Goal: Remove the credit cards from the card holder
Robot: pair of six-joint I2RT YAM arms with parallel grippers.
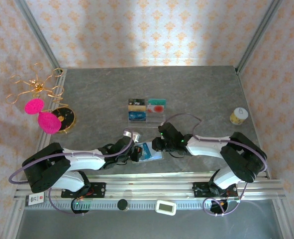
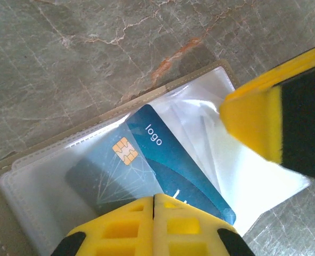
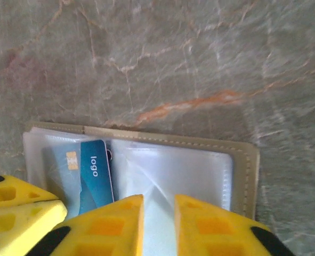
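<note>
The holder point(image 3: 243, 160) lies spread open and lining-up on the table point(image 2: 93, 42), right under both my wrists, between my two tools. My left gripper point(image 2: 153, 202) is fully closed, fingertips pressed together, and they sit over the near end of the blue card point(image 2: 168, 154). The seam between the fingers stands across the flat of the card, so I judge this is no pinch. More likely the closed tip rests on the card, though I cannot tell whether it really touches.

The blue card is half out. The end away from my right gripper, with the chip, is still under the clear pocket, and the end towards my right gripper lies bare.

My right gripper point(image 3: 159, 210) hangs over the other leaf with its jaws a little apart. The clear pocket shows in the gap, and I cannot tell whether they have any of it. That leaf's pockets look empty ahead of my right fingers.

Well beyond both tools stands the tray point(image 1: 146, 121), with something pale and red-blotched in one compartment. It looks like a card.

My judgement is that the job is part done at best. The blue card has yet to come free, and I see no other card in the holder.
</note>
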